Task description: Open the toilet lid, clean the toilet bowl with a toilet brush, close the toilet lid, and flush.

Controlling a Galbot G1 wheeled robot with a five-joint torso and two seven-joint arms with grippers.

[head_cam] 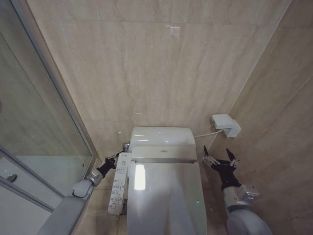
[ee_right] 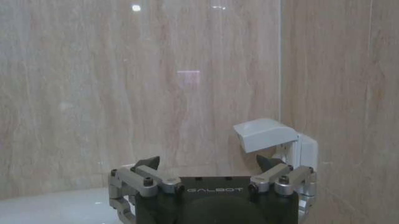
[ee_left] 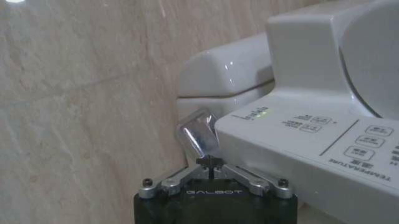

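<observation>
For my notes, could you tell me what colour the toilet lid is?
Glossy white; the toilet lid shows best in the head view.

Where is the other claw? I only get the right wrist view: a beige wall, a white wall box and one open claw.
Observer: The left claw is on the toilet's far side from yours, up by the tank at the back wall.
Operator: Is it holding anything?
Observer: No. Its own wrist view shows its fingers shut, with the tips right at a shiny metal lever on the tank's side.
Operator: And the toilet itself, open or closed?
Observer: In the head view the toilet lid is down, closed.
</observation>
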